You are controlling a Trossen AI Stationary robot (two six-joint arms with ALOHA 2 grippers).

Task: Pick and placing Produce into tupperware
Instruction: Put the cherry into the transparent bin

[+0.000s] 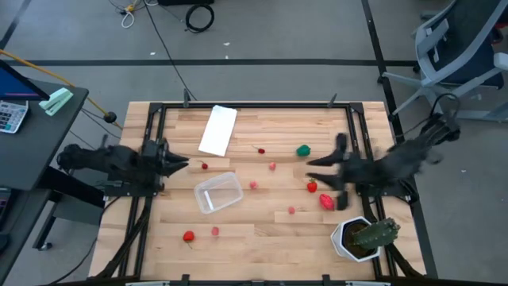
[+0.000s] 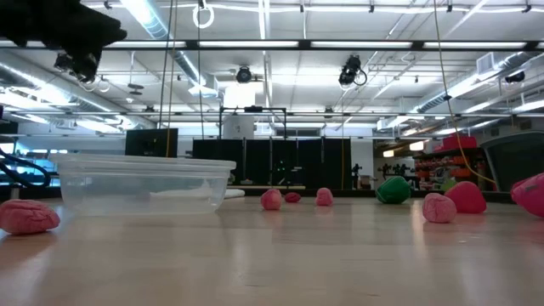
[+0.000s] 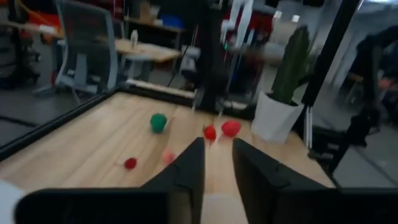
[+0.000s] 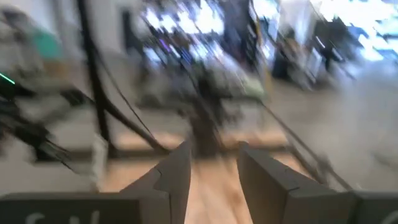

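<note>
Now the right gripper [image 1: 311, 167] hovers released by a red piece [image 1: 313, 187]; next, grasp it for the empty tupperware [image 1: 218, 192].

left arm raised at the table's left edge, reaching inward, wrist level. left gripper [image 1: 181, 164] pointing toward the table's middle, fingers [image 3: 186, 171] parted by a narrow gap with nothing between them. right arm reaching in from the right side, bent at the elbow, forearm angled toward the centre. right gripper [image 1: 315, 169] over the right half of the table, its two fingers [image 4: 177, 171] spread apart and empty; seemingly raised off the surface, though hard to judge from above. neither gripper touching anything.
</note>
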